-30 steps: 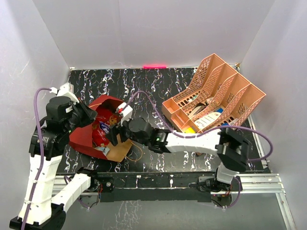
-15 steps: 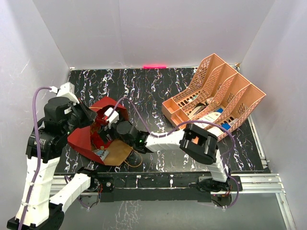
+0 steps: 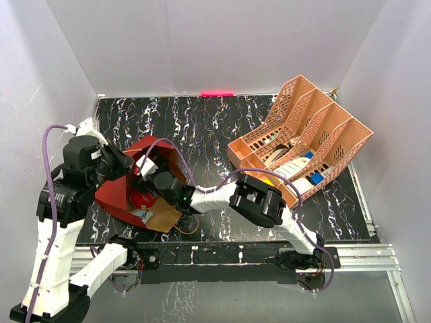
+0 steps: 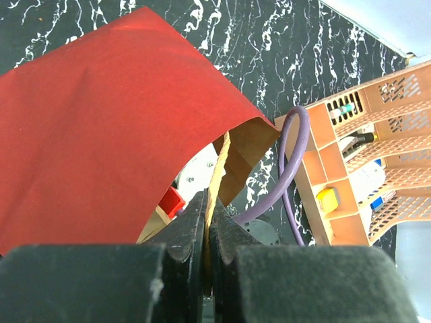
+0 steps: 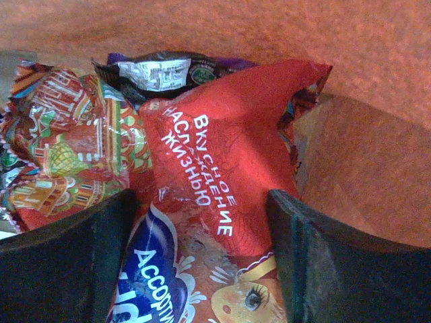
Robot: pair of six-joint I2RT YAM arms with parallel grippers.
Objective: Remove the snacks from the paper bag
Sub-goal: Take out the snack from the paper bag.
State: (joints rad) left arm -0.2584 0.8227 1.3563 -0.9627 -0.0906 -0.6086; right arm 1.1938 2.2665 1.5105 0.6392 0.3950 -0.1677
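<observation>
Since a second ago, the right gripper has been pushed deep into the paper bag, whose rope handle is held tight by the left gripper. The chip bag lies inside the paper bag, straddled by the right gripper's spread jaws. These are best closed gently at mid-packet, so that neighbouring candy is not caught.

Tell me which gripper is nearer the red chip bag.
Right. The right gripper is inside the paper bag, with its open fingers either side of the chip bag. The left gripper is outside, pinching the paper bag's rope handle, off the chip bag.
</observation>
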